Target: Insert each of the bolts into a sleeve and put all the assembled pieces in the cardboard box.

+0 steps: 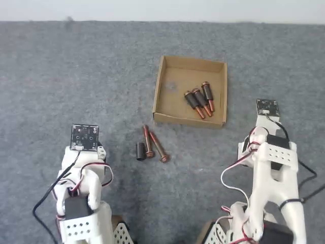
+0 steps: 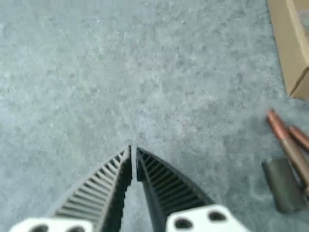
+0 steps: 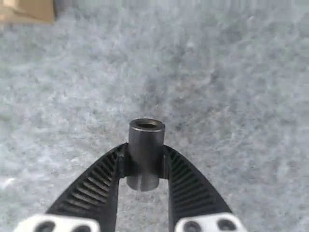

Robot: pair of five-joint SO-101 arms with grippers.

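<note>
Presently three assembled pieces (image 1: 199,100) occupy the cardboard box (image 1: 172,105); two bolts (image 1: 147,141) remain at its 7 o'clock. The right gripper (image 3: 145,151) clamps a sleeve (image 3: 146,134); the left gripper (image 2: 133,151) is closed, empty.

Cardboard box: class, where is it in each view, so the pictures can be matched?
High view: cardboard box right of centre, three assembled pieces inside.
Left wrist view: its wall at the edge, beyond the loose bolts.
Right wrist view: its corner at the edge, beyond the held sleeve.
Shared landmark: grey carpet.
</note>
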